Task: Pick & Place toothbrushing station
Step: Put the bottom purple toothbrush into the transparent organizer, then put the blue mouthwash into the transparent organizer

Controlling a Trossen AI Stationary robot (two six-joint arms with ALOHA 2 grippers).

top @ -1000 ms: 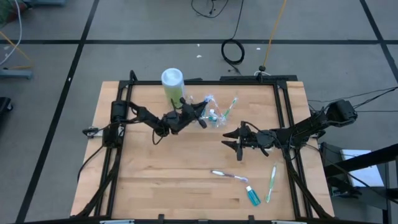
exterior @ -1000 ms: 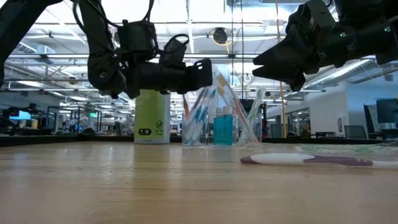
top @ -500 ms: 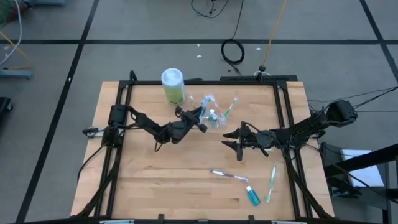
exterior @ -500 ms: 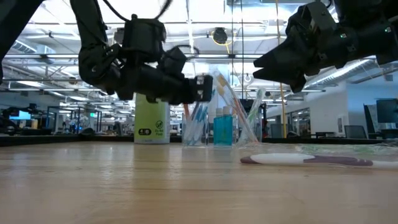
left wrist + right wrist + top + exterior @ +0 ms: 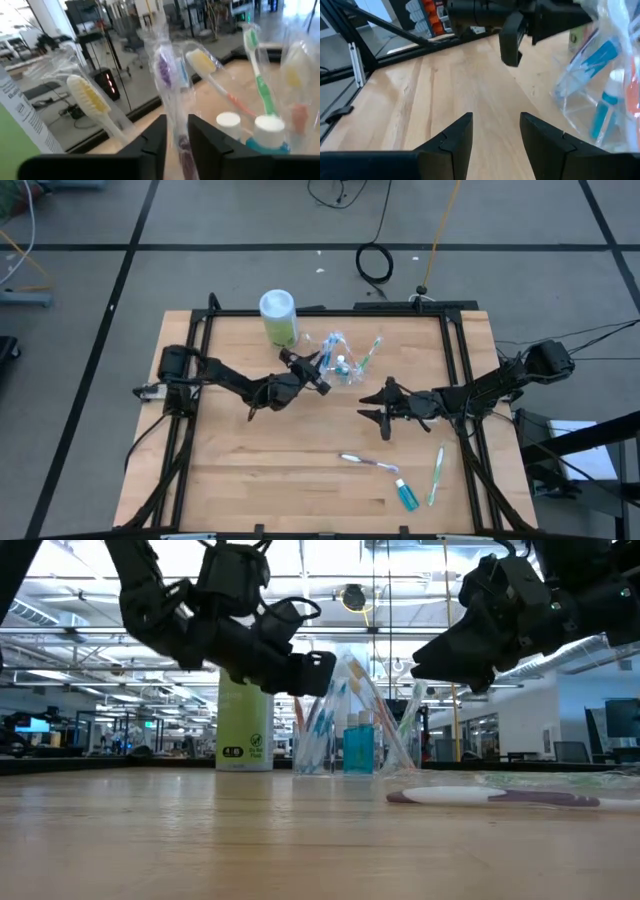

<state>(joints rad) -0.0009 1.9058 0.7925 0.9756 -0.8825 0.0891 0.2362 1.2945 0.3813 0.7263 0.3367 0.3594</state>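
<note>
High view: the left gripper [image 5: 318, 374] sits just beside the small clear plastic cup [image 5: 341, 363] of wrapped toothbrushes, nearer than the spread, empty right gripper [image 5: 372, 404].

Left wrist view: a purple wrapped toothbrush [image 5: 167, 82] stands upright between slightly parted fingers [image 5: 154, 137]; whether they pinch it, I cannot tell.

Left gripper [image 5: 318, 374] reaches from the table's left edge toward the middle of the far edge, raised clear of the tabletop, fingers slightly parted. Right gripper [image 5: 372, 405] extends from the right edge, hovering mid-table, fingers spread apart.
</note>
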